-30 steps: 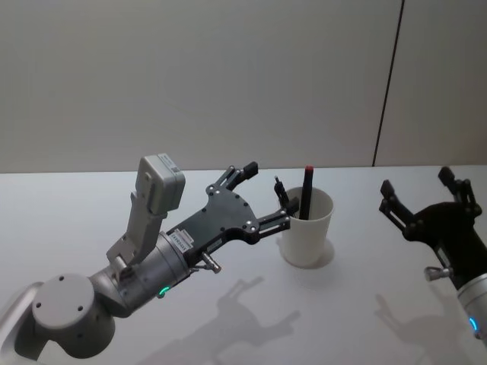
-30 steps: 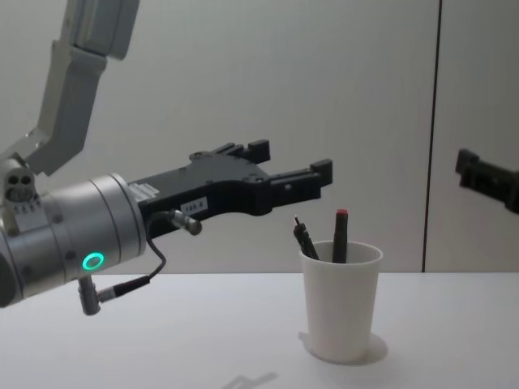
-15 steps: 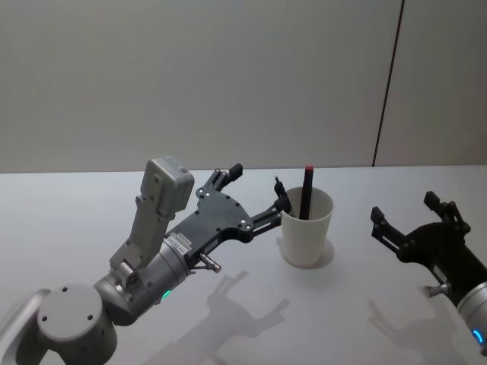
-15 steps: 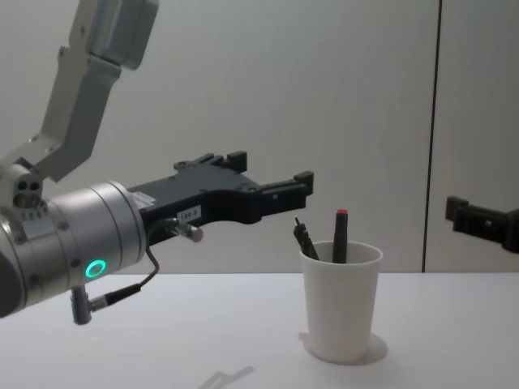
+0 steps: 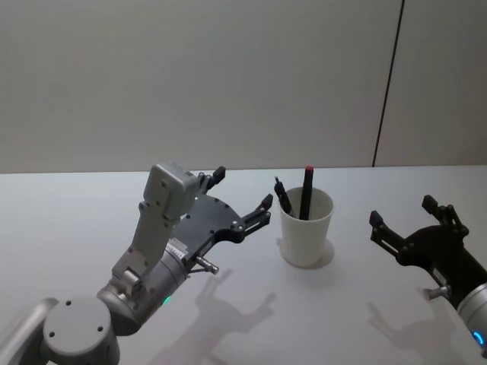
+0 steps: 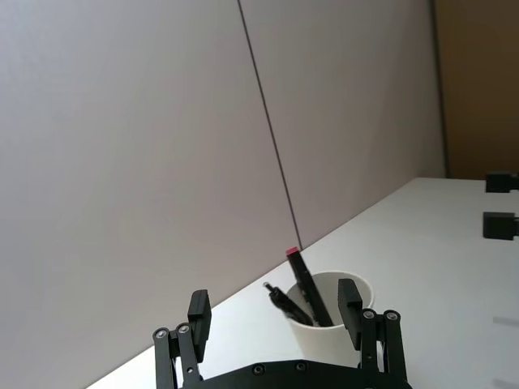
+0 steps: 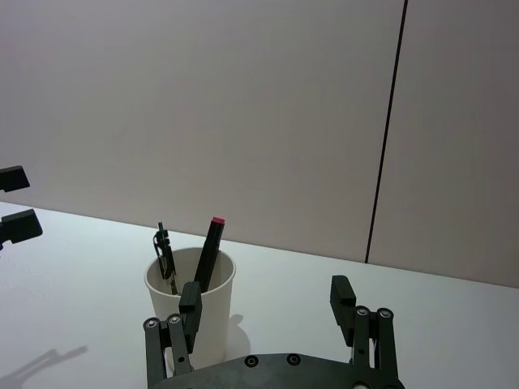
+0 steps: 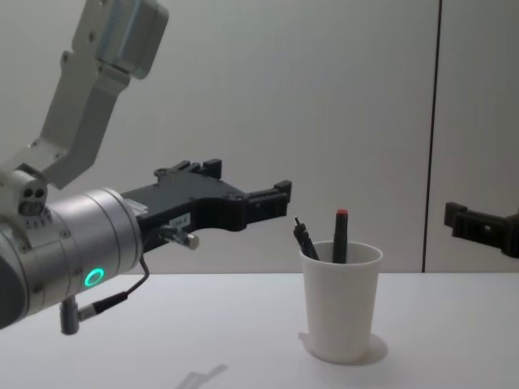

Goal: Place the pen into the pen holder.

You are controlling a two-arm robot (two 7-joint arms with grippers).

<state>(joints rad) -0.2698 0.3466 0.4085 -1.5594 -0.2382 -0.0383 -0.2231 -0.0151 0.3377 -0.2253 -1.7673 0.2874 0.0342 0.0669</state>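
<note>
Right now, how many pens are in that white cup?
2. A black pen with a red tip stands near the middle of the pen holder; a black clip pen leans at its left rim. Shorter ones could hide inside.

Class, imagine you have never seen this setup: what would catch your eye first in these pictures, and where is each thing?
The white paper cup stands alone on the pale table, with a red-tipped black pen and a second black pen poking above its rim. The left gripper hangs open in the air just to the cup's left, holding nothing. The right gripper, also open, hovers to the cup's right.
</note>
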